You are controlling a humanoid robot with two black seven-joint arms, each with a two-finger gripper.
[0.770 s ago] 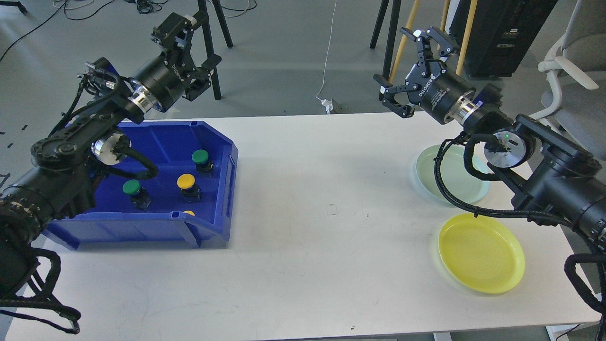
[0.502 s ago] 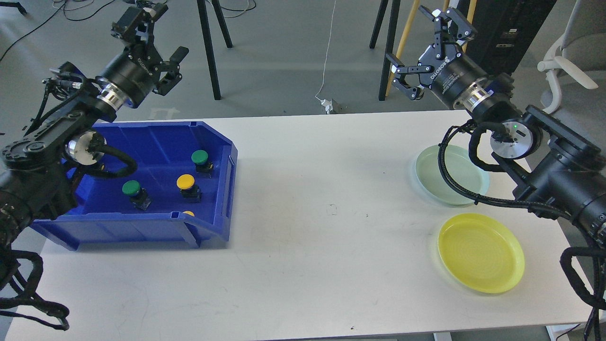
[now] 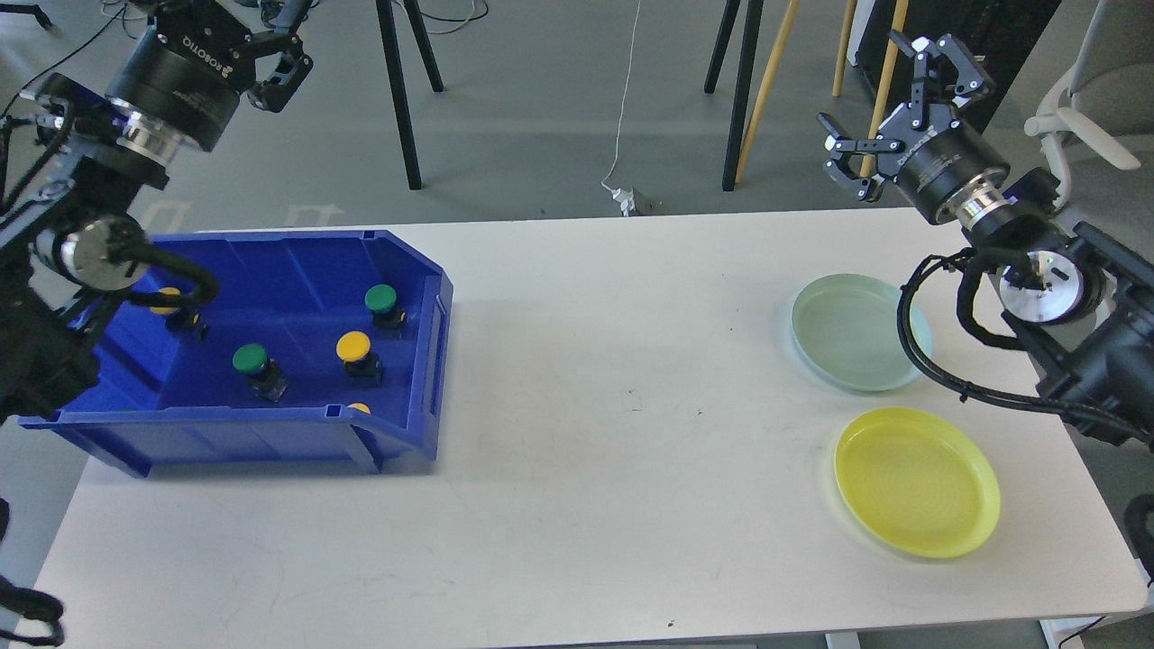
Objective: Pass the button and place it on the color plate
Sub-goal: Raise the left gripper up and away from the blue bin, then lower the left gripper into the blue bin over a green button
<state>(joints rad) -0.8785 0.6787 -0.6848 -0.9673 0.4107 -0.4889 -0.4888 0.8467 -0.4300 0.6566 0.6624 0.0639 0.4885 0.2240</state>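
Several push buttons lie in a blue bin (image 3: 424,379) at the table's left: a green one (image 3: 380,298), a yellow one (image 3: 353,346), another green one (image 3: 250,359), a yellow one (image 3: 165,303) at the bin's left, and a yellow one (image 3: 359,407) half hidden by the front wall. A pale green plate (image 3: 852,333) and a yellow plate (image 3: 915,478) sit at the right. My left gripper (image 3: 230,22) is open and empty, high above the bin's back left and partly cut off by the top edge. My right gripper (image 3: 892,104) is open and empty, raised behind the green plate.
The white table (image 3: 613,433) carries only the bin and the two plates. Behind it on the floor stand tripod legs (image 3: 397,90), wooden poles (image 3: 766,81), a black cabinet (image 3: 1001,36) and a white chair (image 3: 1082,135).
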